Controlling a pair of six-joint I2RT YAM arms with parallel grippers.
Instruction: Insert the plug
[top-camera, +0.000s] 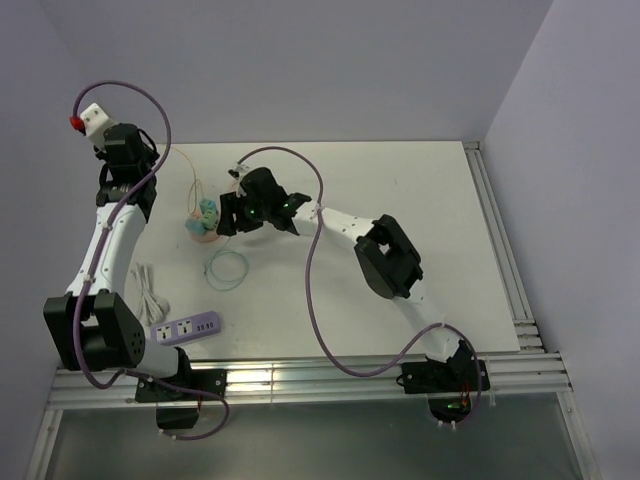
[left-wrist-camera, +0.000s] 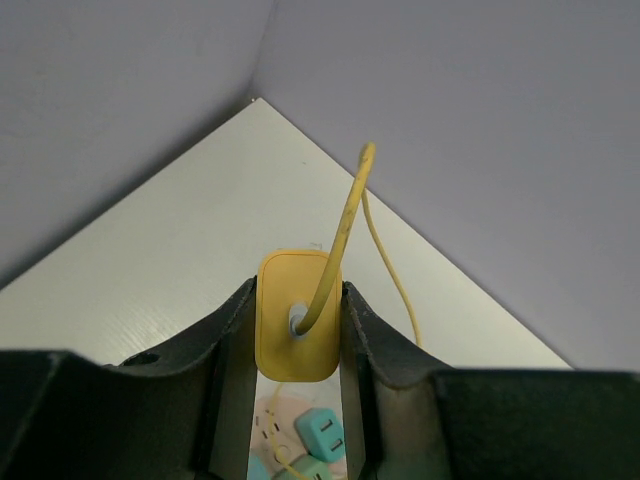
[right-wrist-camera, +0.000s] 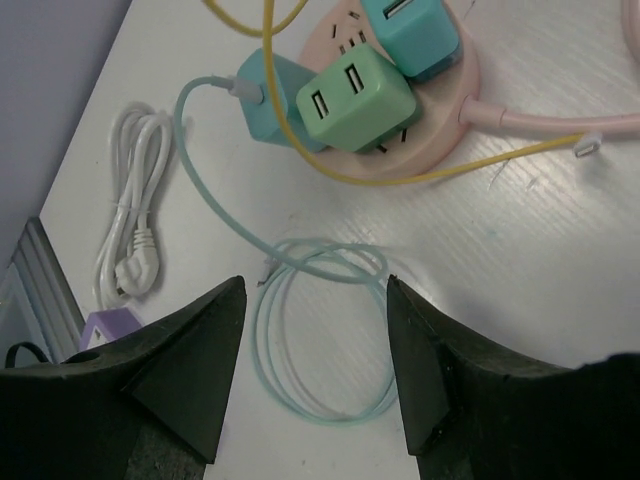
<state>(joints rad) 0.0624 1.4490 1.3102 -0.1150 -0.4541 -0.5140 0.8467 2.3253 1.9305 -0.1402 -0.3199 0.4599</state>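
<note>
Below and to the right of your left hand (left-wrist-camera: 297, 292), which grips the flat yellow rectangular plug (left-wrist-camera: 283, 345) cable-end up, sits the round pink socket hub (right-wrist-camera: 445, 135), so move right and down; your right hand (right-wrist-camera: 314, 290) hangs wide and empty just beside it.

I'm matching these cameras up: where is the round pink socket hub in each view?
Top external: pink hub left of centre, just beyond the green cable coil.
Left wrist: hub at bottom edge, under the yellow plug.
Right wrist: hub at top centre.
Shared landmark: teal chargers plugged into it.
</note>
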